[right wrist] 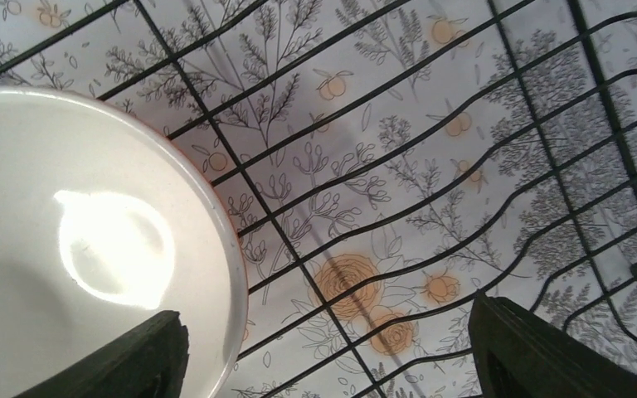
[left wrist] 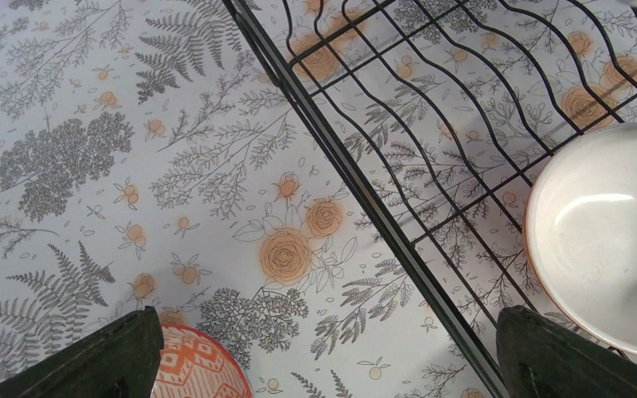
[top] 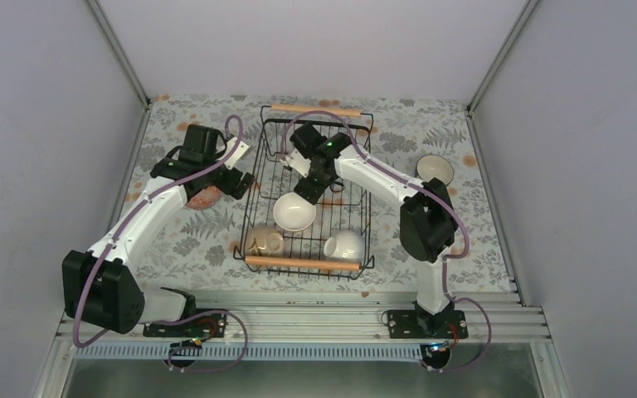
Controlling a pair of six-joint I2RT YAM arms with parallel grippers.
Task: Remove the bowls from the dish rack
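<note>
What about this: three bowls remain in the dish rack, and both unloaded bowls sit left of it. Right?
Wrong on sides: the top external view shows the orange patterned bowl left of the dish rack, the other unloaded bowl right of it. Three bowls do remain inside.

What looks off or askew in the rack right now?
At the near end of the dish rack, two bowls seem to lie tipped on their sides: the beige bowl and the white bowl. The middle bowl sits upright. No spill or damage shows.
</note>
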